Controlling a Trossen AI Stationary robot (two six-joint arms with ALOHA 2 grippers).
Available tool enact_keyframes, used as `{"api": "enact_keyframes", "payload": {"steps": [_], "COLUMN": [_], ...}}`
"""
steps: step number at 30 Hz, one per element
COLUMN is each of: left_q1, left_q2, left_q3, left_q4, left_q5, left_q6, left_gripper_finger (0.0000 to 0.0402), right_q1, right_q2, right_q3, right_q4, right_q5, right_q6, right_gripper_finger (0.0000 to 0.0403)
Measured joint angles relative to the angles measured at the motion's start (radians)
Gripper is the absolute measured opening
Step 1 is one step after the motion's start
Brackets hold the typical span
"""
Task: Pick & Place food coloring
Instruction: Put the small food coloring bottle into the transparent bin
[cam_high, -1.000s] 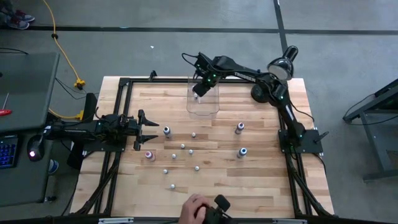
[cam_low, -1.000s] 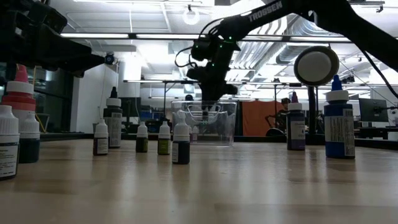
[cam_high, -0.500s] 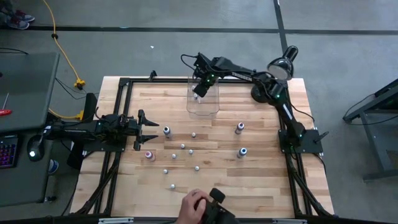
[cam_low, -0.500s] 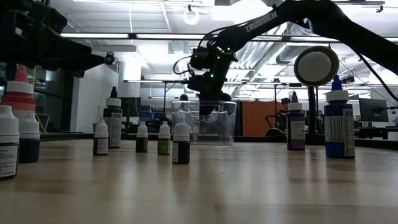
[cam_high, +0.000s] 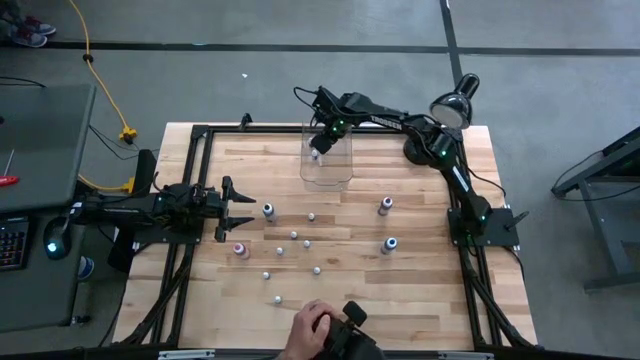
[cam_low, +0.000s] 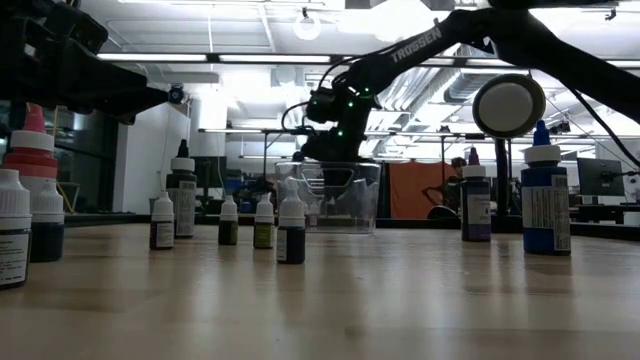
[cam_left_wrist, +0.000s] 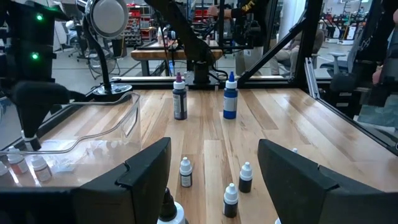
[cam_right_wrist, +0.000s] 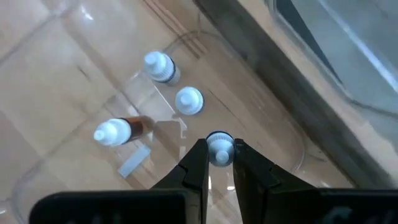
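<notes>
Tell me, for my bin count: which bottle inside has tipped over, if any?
None: the brown-bodied bottle in the clear bin and the other two loose ones stand upright.

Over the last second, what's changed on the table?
The right gripper, shut on a small food coloring bottle, has lowered slightly over the clear bin, where three bottles already sit. At the near edge a person's hand shifted a little. The left gripper stays open and parked at the left, and the bottles on the table haven't moved.
</notes>
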Motion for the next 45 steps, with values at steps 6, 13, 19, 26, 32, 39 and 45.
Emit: {"api": "enact_keyframes", "payload": {"steps": [6,13,19,26,32,39,45], "left_q1": [0.0,0.0,0.0,0.0,0.0,0.0,0.0], "left_q2": [0.0,0.0,0.0,0.0,0.0,0.0,0.0], "left_q3": [0.0,0.0,0.0,0.0,0.0,0.0,0.0], "left_q4": [0.0,0.0,0.0,0.0,0.0,0.0,0.0], "left_q5": [0.0,0.0,0.0,0.0,0.0,0.0,0.0], "left_q6": [0.0,0.0,0.0,0.0,0.0,0.0,0.0], "left_gripper_finger": [0.0239,0.0239,0.0239,0.0239,0.0239,0.0239,0.0239], "right_q1": [0.0,0.001,0.001,0.003,0.003,0.004,0.007], "right_q2": [0.021,0.022,0.029,0.036,0.036,0.036,0.033], "right_q3": [0.0,0.0,0.0,0.0,0.0,0.0,0.0], "right_q4": [0.011,0.014,0.019,0.025,0.031,0.04,0.057], "right_q5": [-0.006,0.012,0.006,-0.001,-0.003,0.0,0.002], "right_q6": [0.027,0.024,0.025,0.026,0.026,0.027,0.019], "right_gripper_finger": [0.0044,0.0044,0.0044,0.0044,0.0071,0.0117,0.0138]}}
